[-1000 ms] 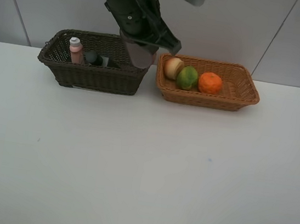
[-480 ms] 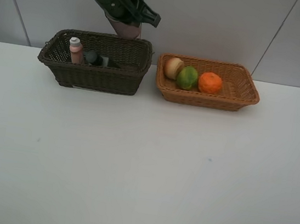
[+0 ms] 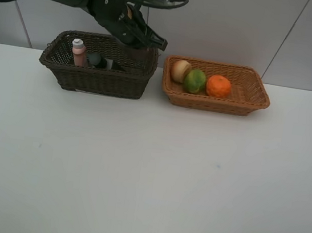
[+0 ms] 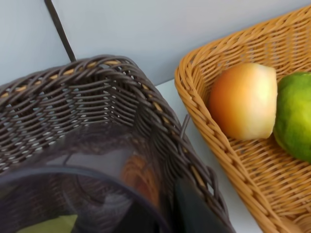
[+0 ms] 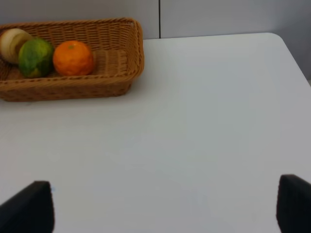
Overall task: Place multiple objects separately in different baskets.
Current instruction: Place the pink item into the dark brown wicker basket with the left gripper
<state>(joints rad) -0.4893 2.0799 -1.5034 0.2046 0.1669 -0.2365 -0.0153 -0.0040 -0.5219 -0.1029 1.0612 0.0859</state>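
My left gripper point(image 3: 138, 38) hangs over the right rear corner of the dark brown basket point(image 3: 92, 79). It is shut on the translucent purplish cup point(image 4: 63, 194), which sits low inside that basket point(image 4: 97, 97). The pink white-capped bottle point(image 3: 78, 52) stands at the basket's left end and the dark pump bottle lies on its side next to it. The light tan basket point(image 3: 244, 102) holds the red-yellow fruit point(image 3: 180, 70), the green mango point(image 3: 194, 81) and the orange point(image 3: 218, 86). My right gripper point(image 5: 163, 213) is open over bare table and is out of the exterior high view.
The two baskets stand side by side at the back of the white table point(image 3: 148, 173), a narrow gap between them, with a grey wall behind. The table's right edge point(image 5: 291, 53) shows in the right wrist view.
My left arm has swung left and down with the cup, from above the gap between the baskets to the dark basket's right end. The fruits and bottles have not moved.
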